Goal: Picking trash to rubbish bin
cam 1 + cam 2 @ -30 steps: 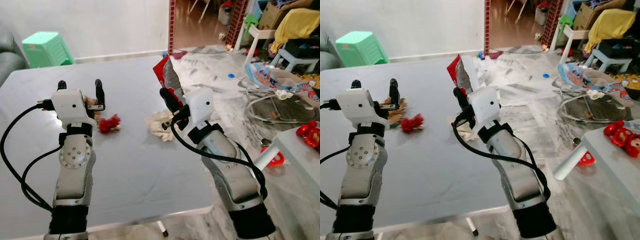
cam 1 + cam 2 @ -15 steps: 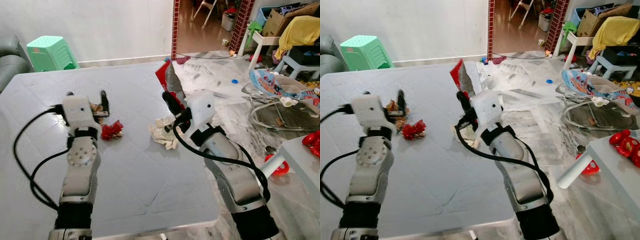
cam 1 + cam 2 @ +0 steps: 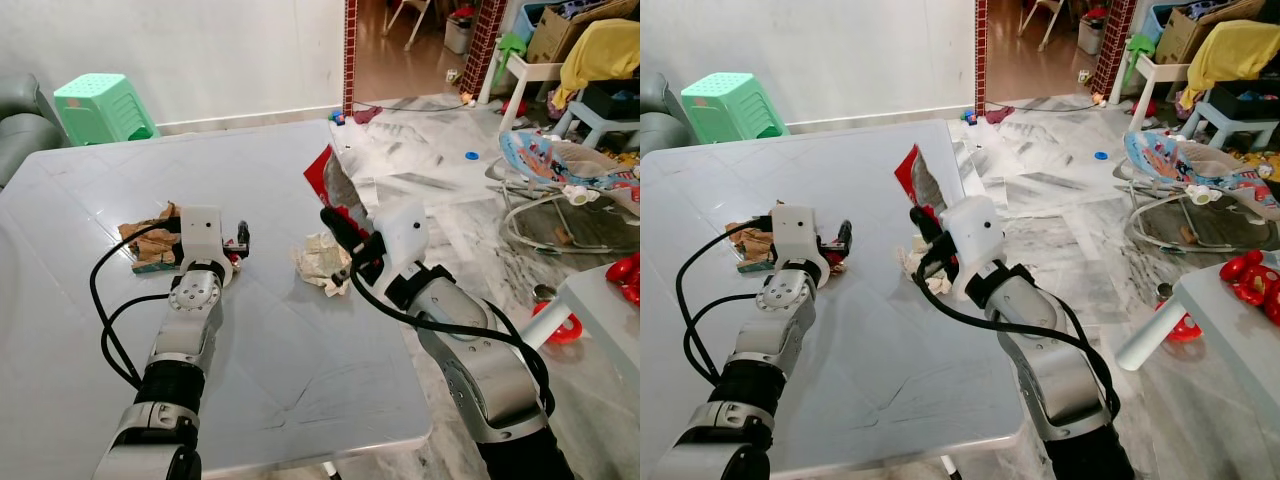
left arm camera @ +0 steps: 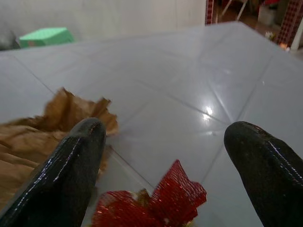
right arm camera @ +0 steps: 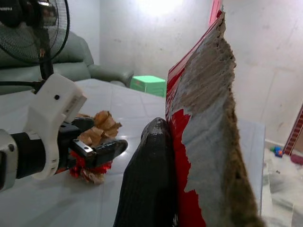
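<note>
My left gripper is down at the white table, open, one finger on each side of a small red mesh scrap. A crumpled brown paper lies just beside that gripper, on its left. My right gripper is held above the table's right half, shut on a torn red wrapper that stands upright from its fingers. A crumpled white tissue lies on the table just below the right gripper.
The table's right edge drops to a marble floor. A baby bouncer and a low white table with red toys stand to the right. A green stool and a grey sofa are at the far left.
The left arm has stretched forward and dropped, bringing its open fingers down around the red scrap. The right gripper keeps its hold on the wrapper. The camera has shifted.
</note>
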You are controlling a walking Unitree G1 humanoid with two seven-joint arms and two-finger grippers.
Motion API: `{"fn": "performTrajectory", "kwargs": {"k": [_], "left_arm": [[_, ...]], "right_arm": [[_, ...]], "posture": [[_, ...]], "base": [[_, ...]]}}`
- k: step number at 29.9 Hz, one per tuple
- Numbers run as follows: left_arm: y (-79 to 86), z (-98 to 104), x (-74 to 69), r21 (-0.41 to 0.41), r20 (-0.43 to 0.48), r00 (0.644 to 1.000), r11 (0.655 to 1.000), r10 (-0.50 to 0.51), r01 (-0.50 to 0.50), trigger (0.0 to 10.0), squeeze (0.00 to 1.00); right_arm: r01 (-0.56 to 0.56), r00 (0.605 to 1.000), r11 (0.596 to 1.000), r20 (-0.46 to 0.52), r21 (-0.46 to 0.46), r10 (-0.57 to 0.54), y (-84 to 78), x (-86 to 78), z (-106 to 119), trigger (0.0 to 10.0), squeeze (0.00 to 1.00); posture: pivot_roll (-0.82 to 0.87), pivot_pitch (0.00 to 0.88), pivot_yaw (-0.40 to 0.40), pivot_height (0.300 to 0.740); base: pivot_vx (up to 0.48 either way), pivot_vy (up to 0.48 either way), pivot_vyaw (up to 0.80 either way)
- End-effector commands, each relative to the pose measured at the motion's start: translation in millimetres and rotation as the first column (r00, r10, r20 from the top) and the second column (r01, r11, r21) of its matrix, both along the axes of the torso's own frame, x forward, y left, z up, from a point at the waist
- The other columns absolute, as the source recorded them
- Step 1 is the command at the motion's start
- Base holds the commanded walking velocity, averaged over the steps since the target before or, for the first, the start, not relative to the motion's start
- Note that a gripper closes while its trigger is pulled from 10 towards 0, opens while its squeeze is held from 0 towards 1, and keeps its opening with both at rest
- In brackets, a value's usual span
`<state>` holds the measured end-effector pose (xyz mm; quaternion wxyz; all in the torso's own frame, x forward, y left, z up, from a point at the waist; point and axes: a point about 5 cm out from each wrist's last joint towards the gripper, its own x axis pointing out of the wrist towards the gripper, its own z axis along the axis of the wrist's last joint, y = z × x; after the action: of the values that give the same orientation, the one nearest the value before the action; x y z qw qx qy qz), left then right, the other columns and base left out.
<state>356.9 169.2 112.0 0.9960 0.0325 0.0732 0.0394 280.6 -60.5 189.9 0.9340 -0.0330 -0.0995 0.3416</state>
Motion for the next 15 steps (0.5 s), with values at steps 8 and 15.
{"fn": "performTrajectory", "kwargs": {"k": [8,15], "left_arm": [[-0.8,-12,2.8,0.000,-0.080,0.997,1.000,0.005,-0.005,4.2,0.00],[-3.5,-24,0.1,-0.042,-0.141,0.990,0.999,-0.002,-0.004,0.0,0.00]], "right_arm": [[-0.048,0.999,0.999,0.009,-0.004,0.048,6.0,-5.6,5,0.0,0.00],[-0.062,0.998,0.998,-0.006,-0.022,0.062,5.4,-6.0,4,0.0,0.00]], "posture": [[-0.12,0.063,0.036,0.740],[-0.12,0.052,0.034,0.740]], "base": [[0.000,0.000,0.00],[0.000,0.000,0.00]]}}
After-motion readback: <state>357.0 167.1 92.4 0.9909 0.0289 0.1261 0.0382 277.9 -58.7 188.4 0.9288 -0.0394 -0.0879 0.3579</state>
